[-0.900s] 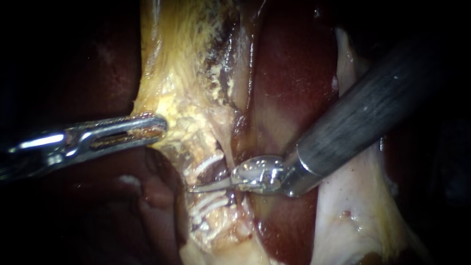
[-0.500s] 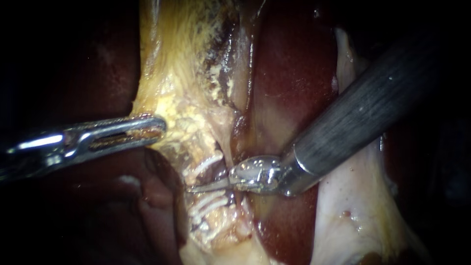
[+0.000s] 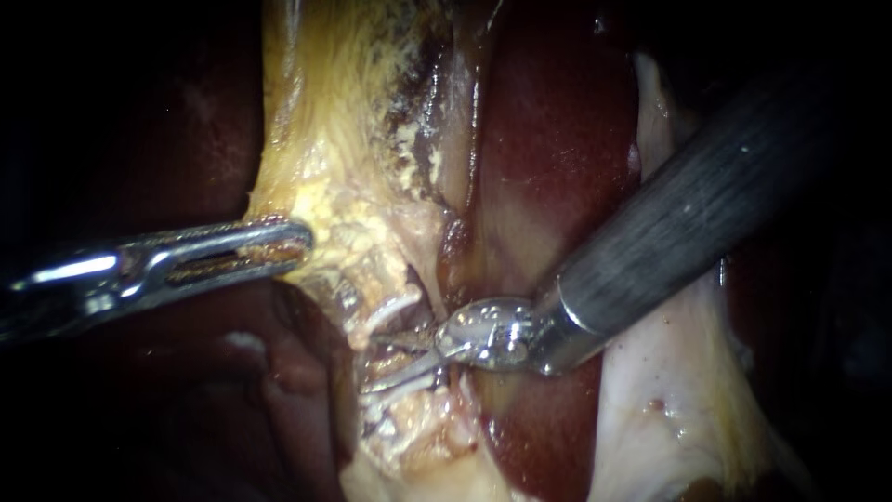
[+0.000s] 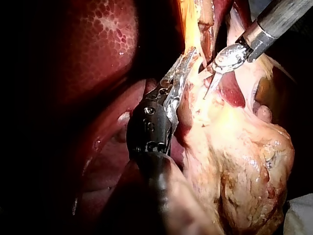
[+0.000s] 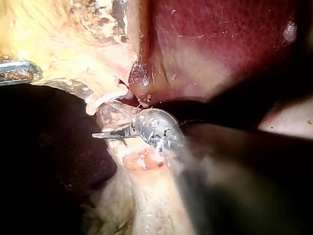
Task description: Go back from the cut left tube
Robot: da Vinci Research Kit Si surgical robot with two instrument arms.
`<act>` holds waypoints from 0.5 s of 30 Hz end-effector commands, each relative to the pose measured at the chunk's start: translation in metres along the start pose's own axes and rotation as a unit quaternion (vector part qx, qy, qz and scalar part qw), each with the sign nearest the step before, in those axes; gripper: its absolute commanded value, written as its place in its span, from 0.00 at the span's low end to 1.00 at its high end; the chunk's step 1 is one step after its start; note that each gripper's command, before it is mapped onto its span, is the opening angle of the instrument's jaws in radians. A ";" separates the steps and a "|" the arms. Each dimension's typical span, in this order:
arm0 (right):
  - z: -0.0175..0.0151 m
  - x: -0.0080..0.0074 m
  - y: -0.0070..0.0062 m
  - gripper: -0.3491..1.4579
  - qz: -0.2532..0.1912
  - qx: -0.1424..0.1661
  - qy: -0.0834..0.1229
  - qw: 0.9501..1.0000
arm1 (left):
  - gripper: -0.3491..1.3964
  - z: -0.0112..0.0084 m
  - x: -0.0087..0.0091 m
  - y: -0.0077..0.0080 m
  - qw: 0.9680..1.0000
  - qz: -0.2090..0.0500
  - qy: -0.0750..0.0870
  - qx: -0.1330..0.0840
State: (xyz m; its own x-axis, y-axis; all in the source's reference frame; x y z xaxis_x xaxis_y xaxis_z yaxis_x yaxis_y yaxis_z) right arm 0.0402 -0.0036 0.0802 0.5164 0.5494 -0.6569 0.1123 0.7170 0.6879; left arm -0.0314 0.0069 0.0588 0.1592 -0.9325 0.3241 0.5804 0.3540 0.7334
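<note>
Right instrument [image 3: 379,361]: tool parted a little, nothing held, blades between clips [image 3: 398,299] on cut left tube [image 3: 372,296] (contact unclear). Left instrument [image 3: 295,244]: tool clamped on yellow tissue [image 3: 325,186].

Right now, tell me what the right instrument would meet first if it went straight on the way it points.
Probably the clipped tube. The right instrument, jaws open between the white clips, reaches the edge of the pale tissue; the tube lies between its blades, though depth is unclear.
</note>
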 end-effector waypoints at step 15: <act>-0.0078 0.0002 -0.0016 0.98 -0.156 -0.084 -0.004 0.984 | 0.00 0.0004 0.0001 0.0014 1.000 0.001 -0.002 -0.003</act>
State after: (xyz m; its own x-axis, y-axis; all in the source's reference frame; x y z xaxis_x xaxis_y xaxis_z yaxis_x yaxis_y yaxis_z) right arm 0.0328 -0.0008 0.0762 0.4854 0.2795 -0.8284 0.1145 0.9190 0.3772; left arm -0.0309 0.0074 0.0602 0.1585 -0.9311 0.3284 0.5840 0.3566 0.7292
